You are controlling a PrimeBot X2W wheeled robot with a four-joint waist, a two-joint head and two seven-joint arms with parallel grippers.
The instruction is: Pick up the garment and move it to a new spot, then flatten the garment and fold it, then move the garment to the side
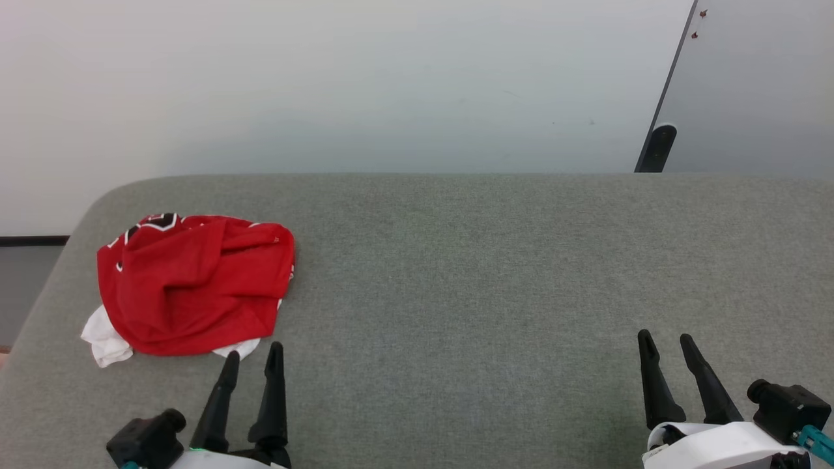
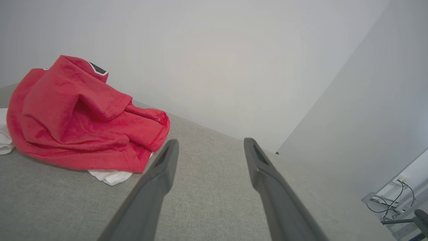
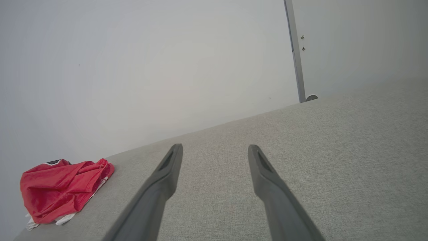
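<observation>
Crumpled red garment on grey table, left tool just beside it, fingers parted, empty, right tool well apart from it, parted too, left wrist view catches cables far off

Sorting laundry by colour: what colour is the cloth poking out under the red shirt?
White, clearest in the left wrist view, at the near edge of the shirt.
</observation>
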